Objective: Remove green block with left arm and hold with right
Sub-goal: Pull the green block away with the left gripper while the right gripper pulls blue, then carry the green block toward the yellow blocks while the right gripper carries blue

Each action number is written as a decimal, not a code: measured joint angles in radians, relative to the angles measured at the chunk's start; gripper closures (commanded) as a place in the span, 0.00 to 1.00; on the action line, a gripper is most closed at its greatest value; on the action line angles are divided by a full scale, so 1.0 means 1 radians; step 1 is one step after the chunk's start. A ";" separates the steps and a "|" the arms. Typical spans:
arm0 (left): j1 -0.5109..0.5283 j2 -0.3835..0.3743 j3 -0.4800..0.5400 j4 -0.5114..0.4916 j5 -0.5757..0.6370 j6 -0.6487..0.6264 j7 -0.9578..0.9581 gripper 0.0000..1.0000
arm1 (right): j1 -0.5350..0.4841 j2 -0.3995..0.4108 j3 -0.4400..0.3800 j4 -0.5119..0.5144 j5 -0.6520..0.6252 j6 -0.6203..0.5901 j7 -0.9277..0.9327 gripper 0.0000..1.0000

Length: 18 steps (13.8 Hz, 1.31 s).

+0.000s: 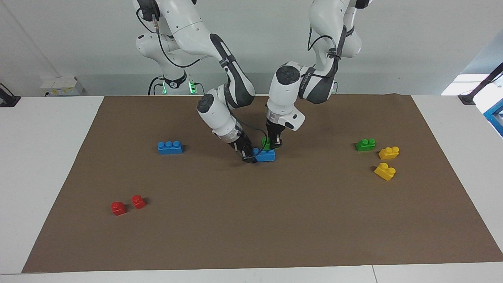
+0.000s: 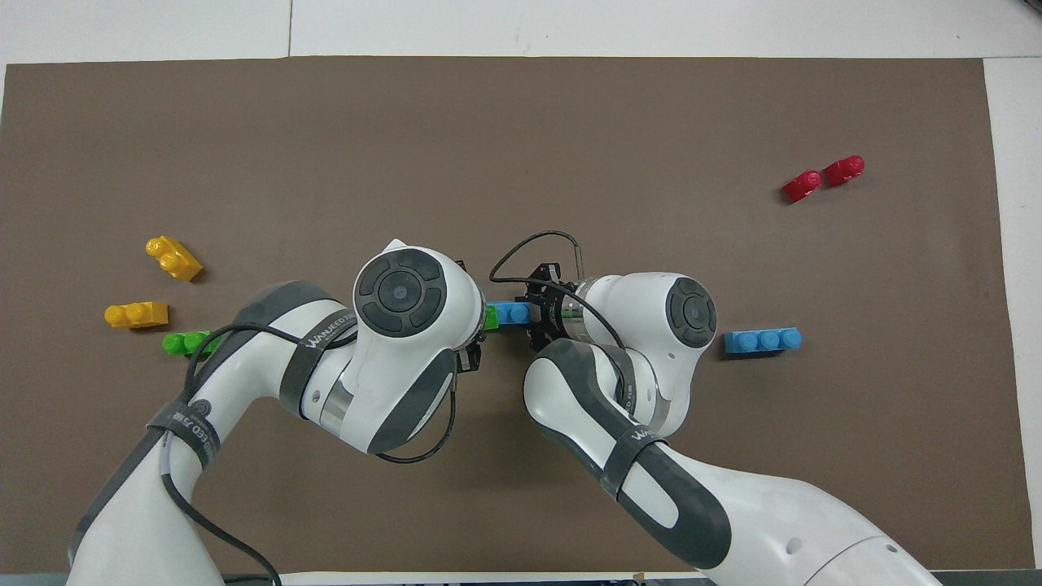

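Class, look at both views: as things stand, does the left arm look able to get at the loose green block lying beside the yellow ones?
Probably not right now. The left gripper is shut on the green block just pulled off the blue brick. The loose green block lies uncovered at its end of the table.

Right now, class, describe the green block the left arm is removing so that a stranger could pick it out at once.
Start at the middle of the brown mat, where both arms meet. There the right gripper clamps a blue brick, and the green block is lifted just off it, gripped by the left gripper. The other green brick lies alone beside the yellow bricks.
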 measured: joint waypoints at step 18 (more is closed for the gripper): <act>0.531 -0.066 0.019 -0.204 0.000 0.101 1.206 1.00 | -0.609 -0.028 -0.023 0.076 -0.094 -0.473 -0.384 1.00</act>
